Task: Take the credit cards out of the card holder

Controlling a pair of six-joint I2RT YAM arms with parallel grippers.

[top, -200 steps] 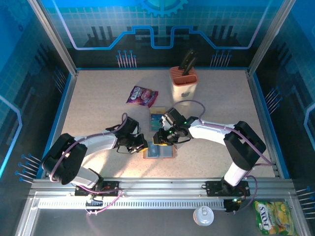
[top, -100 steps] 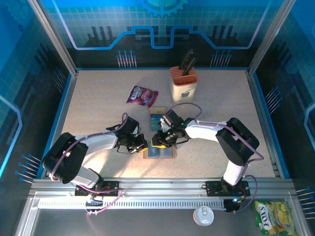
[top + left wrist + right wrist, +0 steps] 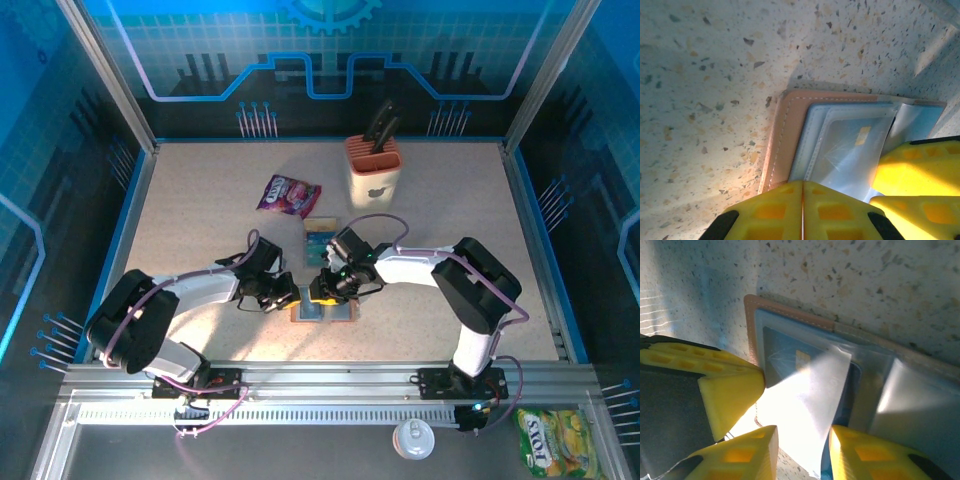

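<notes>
Card holder [image 3: 782, 130] lies open on table [image 3: 200, 200]. Left claw [image 3: 803, 184] closed at its edge; right claw [image 3: 802, 432] narrowly parted, straddling glossy flap [image 3: 810, 390].

Left arm [image 3: 195, 288] and right arm [image 3: 420, 265] reaching toward each other, left gripper [image 3: 802, 187] fingers together, right gripper [image 3: 799, 437] just beside, fingers slightly parted

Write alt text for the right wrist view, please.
An open card holder lies on a speckled table, a clear sleeve lying flat below the right gripper's parted jaws. The left gripper's shut tip sits at the holder's left edge.
</notes>
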